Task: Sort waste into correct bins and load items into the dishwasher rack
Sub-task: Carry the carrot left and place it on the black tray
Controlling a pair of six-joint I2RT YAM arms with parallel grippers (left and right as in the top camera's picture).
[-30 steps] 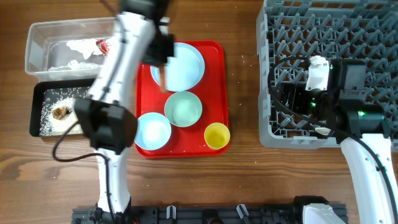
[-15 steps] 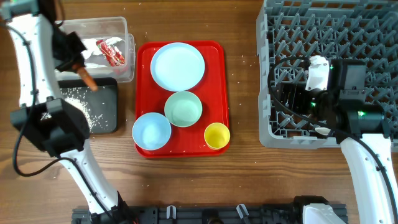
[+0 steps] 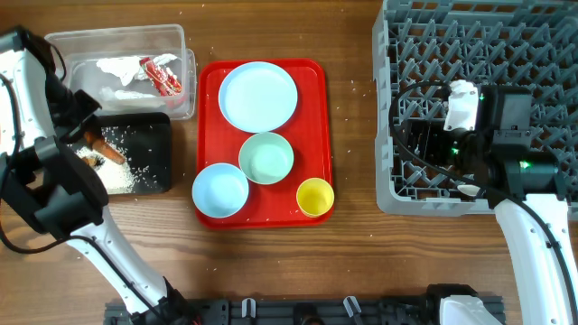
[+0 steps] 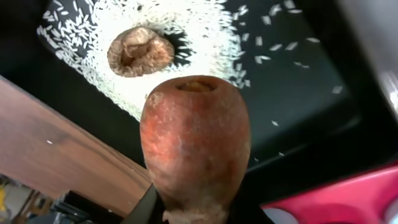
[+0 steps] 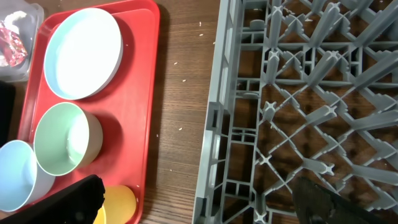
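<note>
Far left, left gripper (image 3: 90, 138) clamped on carrot (image 4: 196, 149) above rice (image 4: 205, 50) in black tray (image 3: 153, 135), right gripper (image 5: 199, 205) wide apart near rack (image 3: 470, 36) left edge, bare wood (image 3: 352, 135) between red tray (image 3: 312, 135) and rack.

Serving tray (image 3: 312, 144) between tub (image 3: 113, 32) and rack (image 3: 452, 36)

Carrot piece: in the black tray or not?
Not in. The orange carrot piece sticks out of the left tool, hanging above the white rice grains in the shallow black rectangular tray.
</note>
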